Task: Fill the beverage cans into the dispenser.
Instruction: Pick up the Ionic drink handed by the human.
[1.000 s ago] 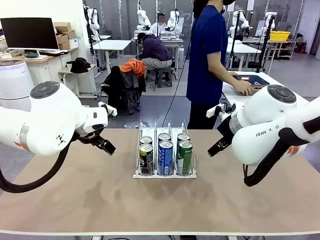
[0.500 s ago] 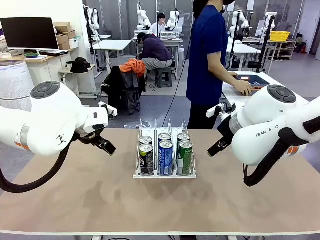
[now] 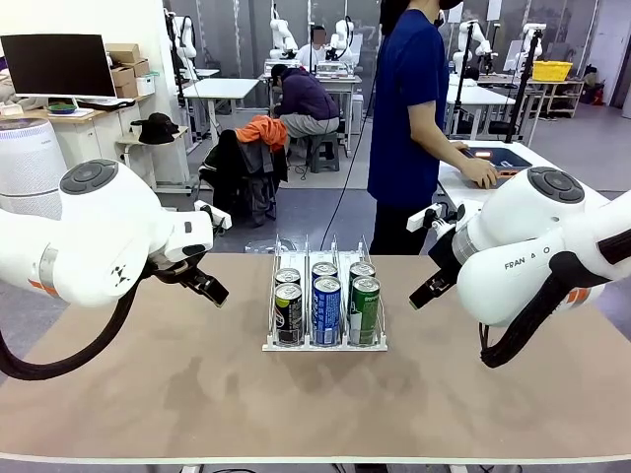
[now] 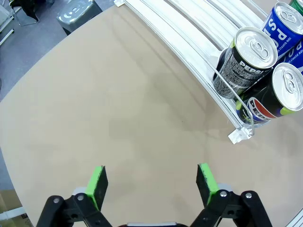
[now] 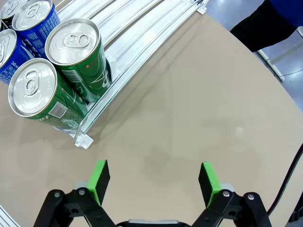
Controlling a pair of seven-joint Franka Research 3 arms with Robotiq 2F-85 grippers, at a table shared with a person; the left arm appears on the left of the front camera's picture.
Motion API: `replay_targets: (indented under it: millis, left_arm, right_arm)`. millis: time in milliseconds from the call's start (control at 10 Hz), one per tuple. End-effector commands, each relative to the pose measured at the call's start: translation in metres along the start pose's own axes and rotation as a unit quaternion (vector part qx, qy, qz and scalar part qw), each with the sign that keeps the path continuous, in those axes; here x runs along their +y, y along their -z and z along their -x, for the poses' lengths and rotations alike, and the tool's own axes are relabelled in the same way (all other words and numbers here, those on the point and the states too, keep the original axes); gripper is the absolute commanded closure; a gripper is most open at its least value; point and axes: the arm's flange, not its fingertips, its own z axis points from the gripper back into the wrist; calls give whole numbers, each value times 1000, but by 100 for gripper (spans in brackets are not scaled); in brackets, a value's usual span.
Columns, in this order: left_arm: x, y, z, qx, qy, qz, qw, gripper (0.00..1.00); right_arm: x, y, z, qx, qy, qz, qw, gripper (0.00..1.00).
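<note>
The dispenser point(image 3: 323, 344) stands at the table's middle, a white-based rack with clear dividers. Each of its three lanes holds two beverage cans at the near end: black ones point(image 3: 288, 313) on the left, blue ones point(image 3: 326, 309) in the middle, green ones point(image 3: 365, 309) on the right. My left gripper point(image 3: 209, 289) hovers left of the rack and my right gripper point(image 3: 424, 290) right of it. In the left wrist view the left gripper point(image 4: 152, 182) is open over bare table, black cans point(image 4: 241, 60) at upper right. In the right wrist view the right gripper point(image 5: 154, 182) is open, green cans point(image 5: 75, 53) at upper left.
A person in a dark blue shirt point(image 3: 406, 108) stands beyond the table's far edge, turned toward a side table on the right. The brown tabletop point(image 3: 177, 384) spreads bare around the rack.
</note>
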Motion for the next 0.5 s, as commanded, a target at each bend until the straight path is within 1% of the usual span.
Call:
replay_targets:
  millis: [0, 400]
  left_arm:
    - [1, 0, 0, 0, -2, 0, 1000, 0]
    - [0, 0, 0, 0, 0, 0, 1000, 0]
  right_arm:
    - [0, 0, 0, 0, 0, 0, 1000, 0]
    - [0, 0, 0, 0, 0, 0, 1000, 0]
